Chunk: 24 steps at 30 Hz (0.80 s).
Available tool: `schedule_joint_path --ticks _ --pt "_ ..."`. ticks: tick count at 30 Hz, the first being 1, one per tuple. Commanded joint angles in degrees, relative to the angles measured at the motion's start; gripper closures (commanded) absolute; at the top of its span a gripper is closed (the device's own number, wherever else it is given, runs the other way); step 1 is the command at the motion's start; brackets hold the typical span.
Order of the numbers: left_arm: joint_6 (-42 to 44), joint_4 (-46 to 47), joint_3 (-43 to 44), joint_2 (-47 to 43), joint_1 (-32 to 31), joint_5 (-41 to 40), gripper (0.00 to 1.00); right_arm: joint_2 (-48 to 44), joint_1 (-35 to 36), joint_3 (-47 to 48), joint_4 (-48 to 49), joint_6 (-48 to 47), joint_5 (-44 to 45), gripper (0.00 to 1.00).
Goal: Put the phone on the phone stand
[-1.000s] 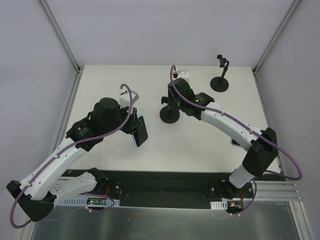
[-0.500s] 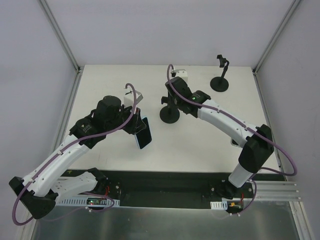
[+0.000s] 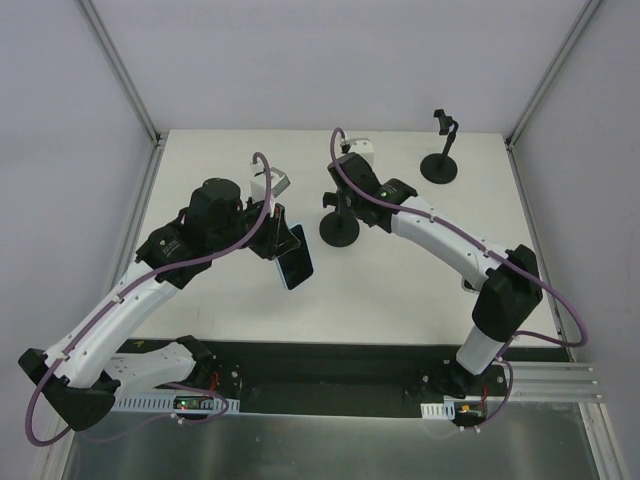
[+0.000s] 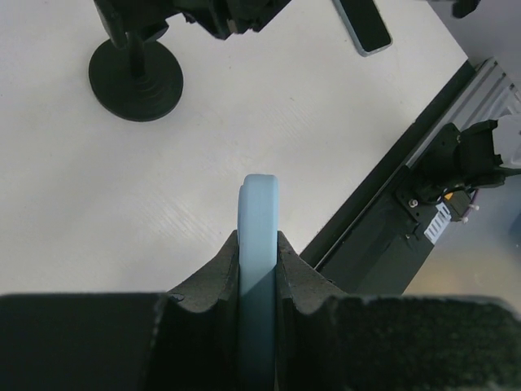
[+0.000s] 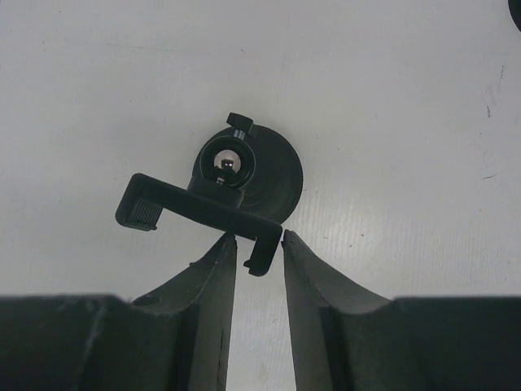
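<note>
The left gripper (image 3: 280, 240), seen from overhead, is clamped on a slim, pale blue, glossy rectangular phone (image 3: 296, 258), held on edge above the table just to the near left of the matte black phone stand with a round disc base (image 3: 338, 232). The right gripper (image 3: 342, 195) sits at the top of that stand's post. A second black stand of the same shape (image 3: 440, 165) stands well beyond it to the far right. All this is on a smooth white table (image 3: 220, 170), boxed in by plain pale grey walls and slanting aluminium posts. In the left wrist view, the left gripper (image 4: 259, 244) pinches the phone's (image 4: 259, 204) rounded blue edge between two textured black fingers (image 4: 213, 277). The stand's flat disc base (image 4: 136, 80) lies ahead and to the left of the phone. In the right wrist view, the right gripper (image 5: 256, 238) has its jaws narrowly parted. They straddle the hooked end of the stand's ribbed black clamp bar (image 5: 199, 208), above the disc base (image 5: 277, 175). Whether the fingers press on the hook I cannot tell. The table (image 5: 391, 98) shows faint scuffs here.
</note>
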Motion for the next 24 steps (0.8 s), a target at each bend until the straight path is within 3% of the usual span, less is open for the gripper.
schedule_joint_path --ticks 1,11,15,21,24 --pt "0.7 4.1 5.3 1.2 0.6 3.0 1.0 0.4 -0.2 2.3 -0.9 -1.0 2.0 0.67" --pt "0.6 4.1 8.0 4.3 0.6 4.3 1.0 1.1 -0.6 2.5 -0.8 -1.9 1.5 0.72" --pt "0.6 4.1 8.0 4.0 0.6 4.3 1.0 1.6 -0.8 3.0 -0.6 -3.4 0.3 0.99" --pt "2.0 4.8 9.3 5.6 0.7 5.2 1.0 0.2 -1.1 3.1 0.0 -9.5 -2.6 0.99" --pt "4.1 7.7 9.4 6.8 0.7 8.9 1.0 -2.0 -1.6 0.2 2.5 -11.2 -8.7 0.99"
